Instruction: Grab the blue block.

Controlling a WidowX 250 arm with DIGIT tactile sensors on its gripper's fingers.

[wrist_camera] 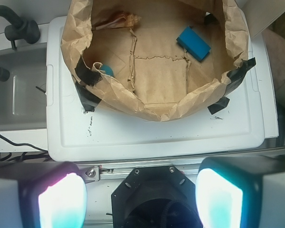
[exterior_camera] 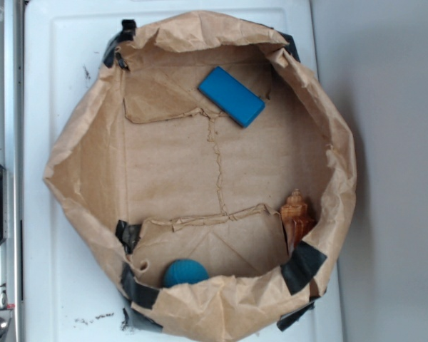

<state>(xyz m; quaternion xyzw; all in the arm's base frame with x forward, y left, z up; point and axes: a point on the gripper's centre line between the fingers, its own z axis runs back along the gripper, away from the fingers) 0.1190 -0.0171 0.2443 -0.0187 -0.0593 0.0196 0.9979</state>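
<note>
Nothing of the grab is done yet: my hand (wrist_camera: 140,194) hangs spread wide and empty over the near edge of the white worktop (wrist_camera: 156,137), well apart from the blue block (exterior_camera: 231,96), which lies flat inside the paper bag (exterior_camera: 78,178), untouched.

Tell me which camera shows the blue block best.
The exterior view: the blue block lies fully visible and large on the paper bag's floor. The wrist view shows it whole too, but smaller and farther off, beyond the bag's rim.
</note>
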